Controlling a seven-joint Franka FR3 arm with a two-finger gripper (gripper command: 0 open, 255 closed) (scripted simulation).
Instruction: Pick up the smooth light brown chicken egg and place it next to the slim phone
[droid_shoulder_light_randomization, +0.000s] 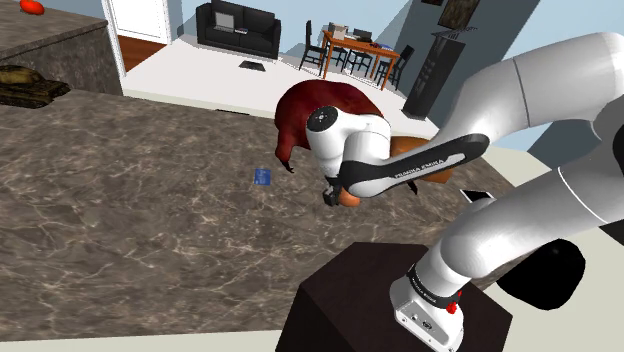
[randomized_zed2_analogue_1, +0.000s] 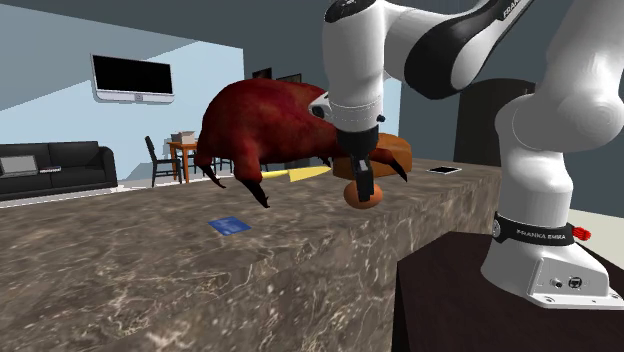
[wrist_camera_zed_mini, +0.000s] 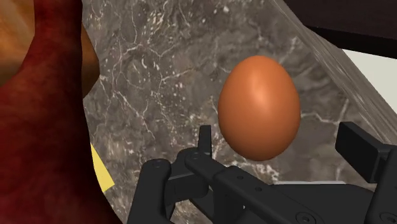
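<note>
Orange-brown egg (wrist_camera_zed_mini: 259, 105): smooth, set between the two fingers of the gripper (wrist_camera_zed_mini: 280, 133), over the dark veined stone counter (randomized_zed2_analogue_1: 150, 280) and near the counter edge beside the stand (randomized_zed2_analogue_1: 450, 300). The egg rests on the stone.
Gripper: points down at the counter. The jaws stand apart. The wrist view shows a strip of counter between the egg and each finger, wider on one side. Nothing is clasped.
Slim phone (randomized_zed2_analogue_1: 445, 170): black, flat on the same counter, well apart from the egg, farther along the edge toward the second exterior view's right.
Dark red clawed figure (randomized_zed2_analogue_1: 265, 120): large, stands on the counter just behind the gripper in the second exterior view, claws down on the stone.
Yellow flat piece (randomized_zed2_analogue_1: 300, 175): lies beneath the figure's body.
Blue card (randomized_zed2_analogue_1: 229, 225): small, flat on the counter, to the second exterior view's left of the egg and apart from it.
Toy tank (droid_shoulder_light_randomization: 25, 85): on the same counter at the shoulder view's upper left.
</note>
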